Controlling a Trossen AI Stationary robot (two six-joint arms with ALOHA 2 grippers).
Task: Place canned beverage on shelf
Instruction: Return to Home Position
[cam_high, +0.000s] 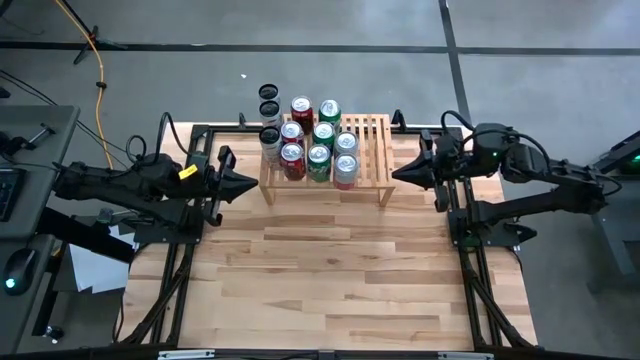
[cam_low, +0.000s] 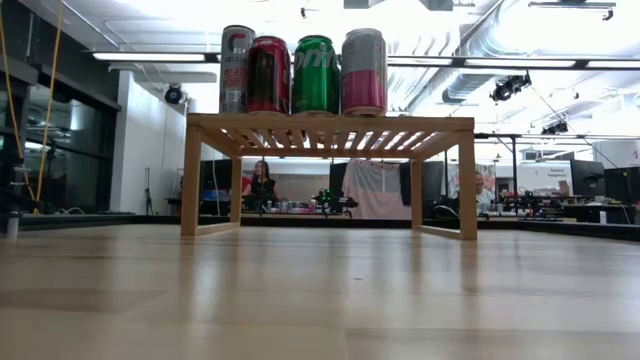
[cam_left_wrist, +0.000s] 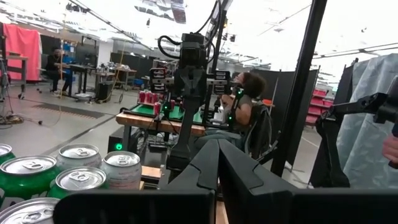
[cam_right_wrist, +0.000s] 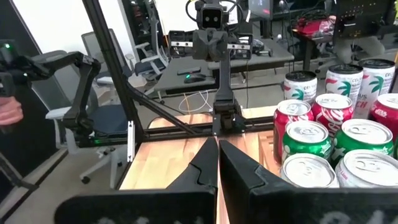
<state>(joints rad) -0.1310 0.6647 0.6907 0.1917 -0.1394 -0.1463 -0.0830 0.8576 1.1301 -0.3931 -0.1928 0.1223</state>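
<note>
The light-wood slatted shelf (cam_high: 370, 150) stands at the table's far middle on its short side legs (cam_low: 192, 180). Several cans stand upright on its left part: red (cam_high: 292, 160), green (cam_high: 319, 162) and pink-and-silver (cam_high: 345, 170) in the near row, more behind. Dark-topped white cans (cam_high: 269, 110) stand in a line at its far left end. My left gripper (cam_high: 252, 185) is shut and empty, level, just left of the shelf. My right gripper (cam_high: 396, 173) is shut and empty, level, just right of the shelf. The can tops show in the left wrist view (cam_left_wrist: 81, 180) and the right wrist view (cam_right_wrist: 329, 149).
The right part of the shelf top (cam_high: 375, 135) holds no cans. Bare wooden tabletop (cam_high: 330, 280) lies on the near side of the shelf. Black frame rails (cam_high: 180, 270) run along the table's left and right sides. People sit at desks in the room behind (cam_low: 262, 185).
</note>
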